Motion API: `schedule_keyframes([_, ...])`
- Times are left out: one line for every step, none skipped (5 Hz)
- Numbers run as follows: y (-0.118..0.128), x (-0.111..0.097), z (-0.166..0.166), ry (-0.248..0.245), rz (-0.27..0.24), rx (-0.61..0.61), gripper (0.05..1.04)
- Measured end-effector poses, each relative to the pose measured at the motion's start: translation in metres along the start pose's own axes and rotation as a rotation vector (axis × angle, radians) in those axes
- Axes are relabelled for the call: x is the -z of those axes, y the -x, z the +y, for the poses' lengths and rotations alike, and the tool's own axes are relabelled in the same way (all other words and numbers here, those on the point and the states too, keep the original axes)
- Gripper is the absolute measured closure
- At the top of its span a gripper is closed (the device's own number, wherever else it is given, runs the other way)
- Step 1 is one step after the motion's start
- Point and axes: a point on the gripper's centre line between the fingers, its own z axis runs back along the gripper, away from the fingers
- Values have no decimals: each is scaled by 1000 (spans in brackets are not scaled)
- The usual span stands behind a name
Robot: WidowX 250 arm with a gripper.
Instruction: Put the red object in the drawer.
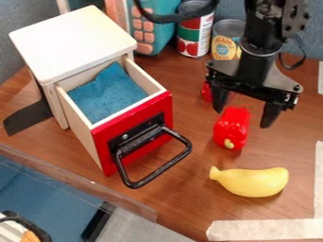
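From here, the pincer hangs spread above the red object. Around that, on the wood-grained bench, the open drawer sits at nine o'clock, cans at twelve, pale tape at five.

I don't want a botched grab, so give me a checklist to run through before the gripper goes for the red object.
1. Drawer pulled open: ok.
2. Room inside for the object: ok, judging by the low blue lining.
3. Gripper open: ok, fingers apart.
4. Red object clear of the banana: ok, a gap between them.
5. Fingers low enough to grip: cannot tell from this angle.
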Motion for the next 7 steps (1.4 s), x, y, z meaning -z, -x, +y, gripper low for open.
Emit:
schedule_keyframes([-8, 12, 1, -20, -2, 15, 83])
schedule_keyframes([-17, 20, 11, -33, 2, 9, 83])
schedule_keyframes([-17, 29, 18, -38, 17, -1, 83])
schedule_keyframes([-19, 34, 21, -27, 21, -15, 83])
schedule_keyframes([-21, 34, 17, 0, 10, -33, 83])
schedule_keyframes([-21, 37, 14, 23, -9, -60, 83])
schedule_keyframes([-21, 37, 13, 28, -15, -70, 83])
